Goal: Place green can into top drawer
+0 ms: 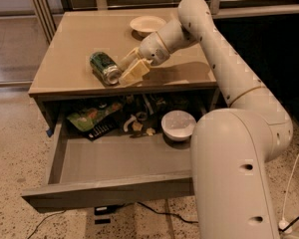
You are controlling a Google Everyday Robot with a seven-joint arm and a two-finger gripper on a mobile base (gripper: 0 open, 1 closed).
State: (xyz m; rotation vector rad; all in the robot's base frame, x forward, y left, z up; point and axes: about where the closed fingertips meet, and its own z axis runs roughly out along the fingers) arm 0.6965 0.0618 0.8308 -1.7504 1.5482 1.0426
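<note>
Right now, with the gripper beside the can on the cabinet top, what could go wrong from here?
1. The green can lies on its side, and the open gripper sits at its silver end rather than around it. A nudge could roll it away.
2. The back of the top drawer is cluttered with a snack bag and a white bowl. A can dropped there might land on them.

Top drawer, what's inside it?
A green snack bag, a white bowl and small clutter; its back is hidden under the cabinet top. The gripper is above, beside the green can.
</note>
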